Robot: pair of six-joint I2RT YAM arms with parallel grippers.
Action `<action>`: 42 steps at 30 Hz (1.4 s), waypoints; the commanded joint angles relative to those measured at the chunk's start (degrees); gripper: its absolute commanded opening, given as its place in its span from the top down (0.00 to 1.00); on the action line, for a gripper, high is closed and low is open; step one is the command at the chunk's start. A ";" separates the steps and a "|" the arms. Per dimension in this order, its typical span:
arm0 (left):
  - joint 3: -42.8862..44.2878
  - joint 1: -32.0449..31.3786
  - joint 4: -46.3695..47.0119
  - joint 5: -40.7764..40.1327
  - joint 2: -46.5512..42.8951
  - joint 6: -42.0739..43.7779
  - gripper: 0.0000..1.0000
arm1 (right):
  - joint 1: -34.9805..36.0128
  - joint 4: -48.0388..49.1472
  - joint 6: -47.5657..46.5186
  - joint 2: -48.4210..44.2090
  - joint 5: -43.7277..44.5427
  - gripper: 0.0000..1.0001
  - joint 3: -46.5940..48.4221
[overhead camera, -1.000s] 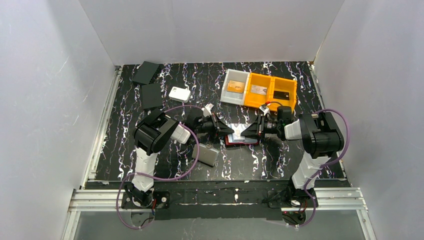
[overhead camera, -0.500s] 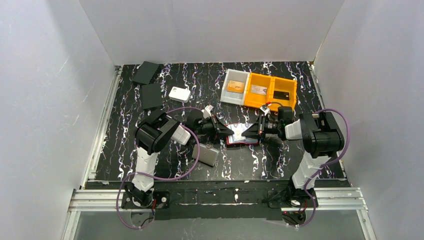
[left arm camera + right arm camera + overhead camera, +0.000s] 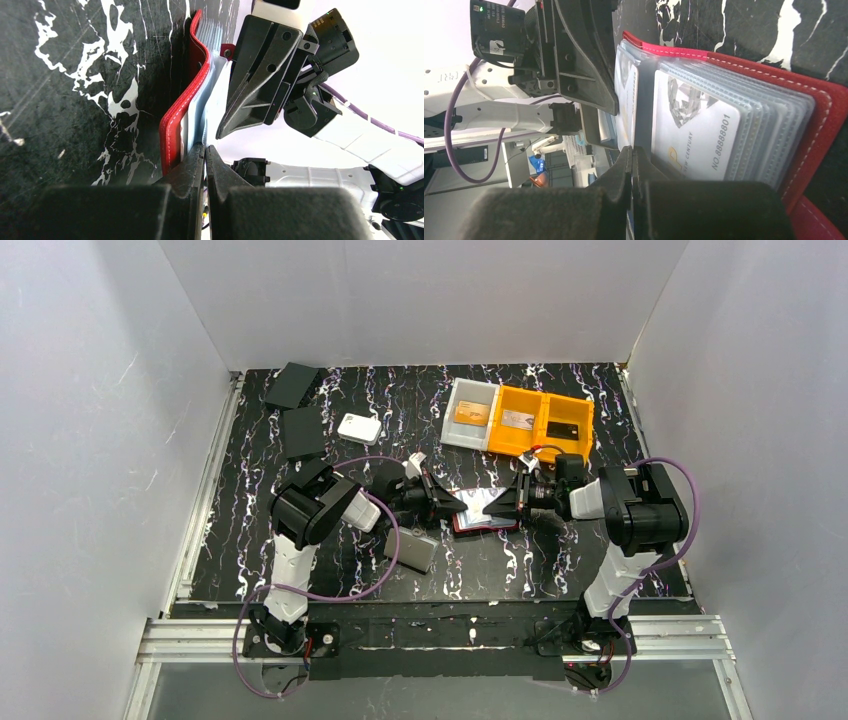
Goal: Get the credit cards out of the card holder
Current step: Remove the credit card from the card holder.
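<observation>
The dark red card holder point(image 3: 470, 526) lies open at mid-table, its clear sleeve pages raised between my two grippers. In the right wrist view a silver-white credit card point(image 3: 696, 132) printed "NEW CENTURY" sits in the front sleeve of the card holder point(image 3: 819, 125). My left gripper point(image 3: 456, 508) is shut on the sleeve edges at the holder's left end, beside the red cover point(image 3: 172, 127); its jaws point(image 3: 205, 150) touch. My right gripper point(image 3: 498, 507) is shut on a clear sleeve page point(image 3: 644, 100), its tips point(image 3: 632, 152) pressed together.
At the back right a white bin point(image 3: 452, 430) holds an orange-gold card point(image 3: 471, 413). Joined orange bins point(image 3: 543, 410) hold a silver card point(image 3: 517, 420) and a dark card point(image 3: 563, 429). A grey case point(image 3: 412, 551), a white rounded box point(image 3: 358, 427) and two dark flat items point(image 3: 303, 431) lie to the left.
My right gripper has shut on a sleeve page. The left gripper has stayed shut in place.
</observation>
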 commanded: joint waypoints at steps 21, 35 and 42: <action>-1.85 2.68 4.62 3.14 1.10 -1.51 1.00 | -0.61 -4.50 -5.53 -0.47 2.38 0.98 2.74; 2.87 0.01 4.69 10.53 5.35 -2.88 1.00 | 1.12 0.38 -1.27 3.33 -0.28 0.64 4.82; 2.31 -0.39 4.73 10.26 5.52 -2.76 1.00 | 1.12 2.42 0.79 4.52 -0.14 0.71 4.98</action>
